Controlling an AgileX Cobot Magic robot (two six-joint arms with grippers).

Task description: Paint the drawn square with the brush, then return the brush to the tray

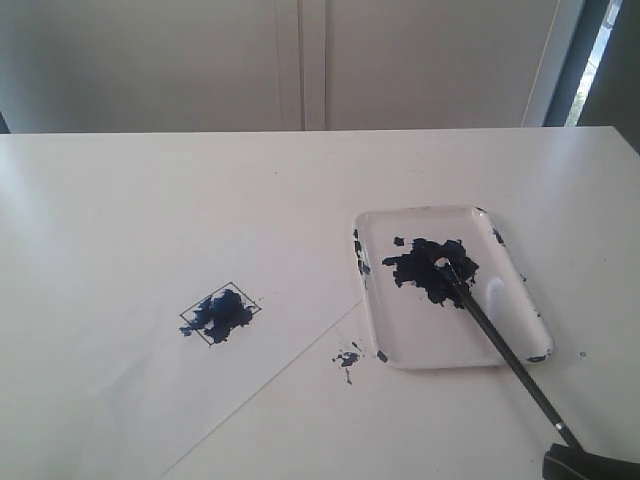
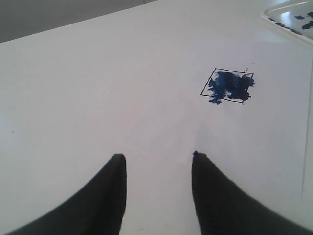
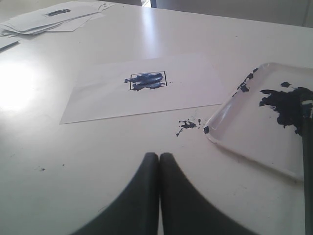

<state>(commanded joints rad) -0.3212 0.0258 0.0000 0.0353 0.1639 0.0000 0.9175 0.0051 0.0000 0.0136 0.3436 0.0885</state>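
The drawn square [image 1: 220, 314] on the white paper [image 1: 150, 390] is smeared dark blue inside. On the right, the white tray [image 1: 420, 213] holds a dark blue paint blob. The brush [image 1: 500, 340] lies with its tip in that blob, and its black handle slants out over the tray's near rim. My right gripper [image 3: 159, 155] is shut and holds nothing. It hovers over bare table near the tray [image 3: 244, 132], with the brush handle [image 3: 307, 152] off to one side and the square [image 3: 148, 81] beyond. My left gripper [image 2: 156, 157] is open and empty above the paper, short of the square [image 2: 228, 86].
A small blue paint splatter [image 1: 347, 358] marks the table between the paper's edge and the tray. A stack of other sheets [image 3: 54, 17] lies at a far corner of the table. A dark part of the right arm [image 1: 592, 467] shows at the bottom right corner.
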